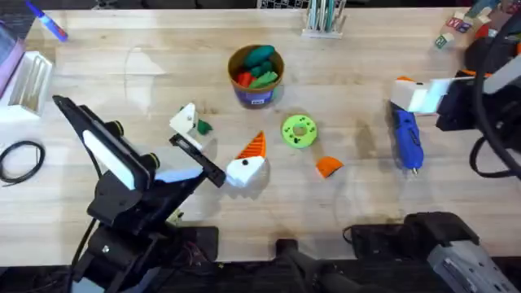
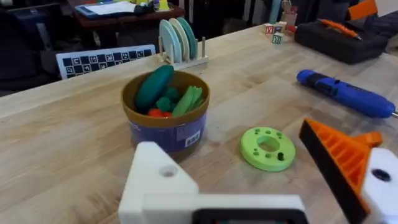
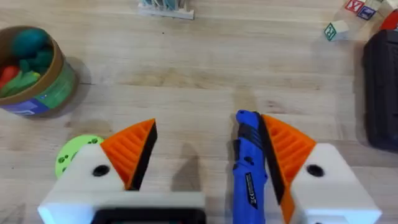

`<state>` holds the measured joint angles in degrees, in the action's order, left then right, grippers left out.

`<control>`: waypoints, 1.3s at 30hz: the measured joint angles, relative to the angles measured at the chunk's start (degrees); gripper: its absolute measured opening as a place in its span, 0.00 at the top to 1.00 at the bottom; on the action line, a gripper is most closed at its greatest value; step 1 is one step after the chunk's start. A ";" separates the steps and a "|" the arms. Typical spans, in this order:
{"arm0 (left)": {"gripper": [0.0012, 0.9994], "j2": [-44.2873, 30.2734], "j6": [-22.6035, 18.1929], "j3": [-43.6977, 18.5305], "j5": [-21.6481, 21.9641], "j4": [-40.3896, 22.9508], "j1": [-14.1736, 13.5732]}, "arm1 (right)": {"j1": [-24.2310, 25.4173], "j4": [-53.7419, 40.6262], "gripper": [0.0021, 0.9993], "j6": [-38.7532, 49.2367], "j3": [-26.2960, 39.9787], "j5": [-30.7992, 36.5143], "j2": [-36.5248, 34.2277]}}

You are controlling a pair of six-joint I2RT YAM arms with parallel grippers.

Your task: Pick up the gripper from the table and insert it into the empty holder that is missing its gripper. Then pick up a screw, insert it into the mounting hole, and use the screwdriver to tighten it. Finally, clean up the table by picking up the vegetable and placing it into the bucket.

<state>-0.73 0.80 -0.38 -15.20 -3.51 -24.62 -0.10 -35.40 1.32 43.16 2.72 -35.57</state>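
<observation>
Meanwhile the right gripper (image 3: 196,162) hangs open astride the screwdriver (image 1: 406,138) on the surface (image 1: 342,89), while the orange gripper (image 1: 328,167) lies beside a green disc (image 1: 299,131) near the bucket (image 1: 256,75).

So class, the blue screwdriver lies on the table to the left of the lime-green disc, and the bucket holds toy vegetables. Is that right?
Not quite. The blue screwdriver lies on the table to the right of the lime-green disc, not the left, as the overhead view shows. The bucket does hold toy vegetables.
</observation>
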 joint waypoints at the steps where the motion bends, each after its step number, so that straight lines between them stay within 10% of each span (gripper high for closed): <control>1: 0.01 -0.02 0.02 0.00 -0.01 0.00 0.00 | 0.00 0.01 0.01 0.00 0.00 0.02 0.00; 16: 0.01 0.00 0.00 0.00 -0.02 0.00 0.00 | 0.00 0.22 0.01 0.00 0.00 -0.78 0.00; 27: 0.01 0.00 0.02 0.02 -0.02 0.00 0.00 | -0.88 -6.29 0.01 -0.94 0.30 -16.46 -1.99; 39: 0.01 0.00 0.00 0.00 -0.02 0.00 0.00 | -24.04 -23.73 0.01 0.68 7.04 -17.26 -8.76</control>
<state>-0.73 0.80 -0.38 -15.22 -3.51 -24.62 -24.14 -59.13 2.00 50.19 -14.54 -44.33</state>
